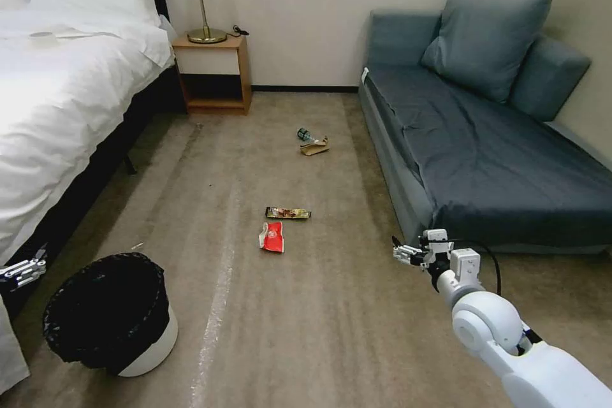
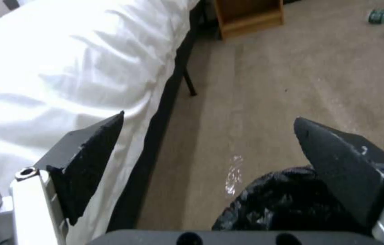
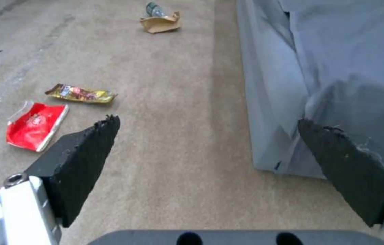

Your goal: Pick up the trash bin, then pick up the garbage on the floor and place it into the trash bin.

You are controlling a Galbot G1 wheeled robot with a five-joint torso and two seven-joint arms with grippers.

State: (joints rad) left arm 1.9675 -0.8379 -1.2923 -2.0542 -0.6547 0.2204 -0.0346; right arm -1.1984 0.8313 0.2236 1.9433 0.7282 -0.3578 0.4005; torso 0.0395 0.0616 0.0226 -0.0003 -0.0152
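**Both arms low, both grippers spread wide**

The white, round-jointed right arm (image 1: 510,338) reaches forward and left from the lower right of the head view, a black cable looping over its wrist. Its right gripper (image 1: 400,254) has black wedge-shaped foam pads (image 3: 83,160) set far apart. The silver-and-black left gripper (image 1: 22,271) sits at the far left edge, pads (image 2: 89,160) likewise spread wide.

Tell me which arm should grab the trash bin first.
Left. The left gripper hangs open beside the trash bin, by the bed. The right gripper is open too, but across the carpet near the sofa.
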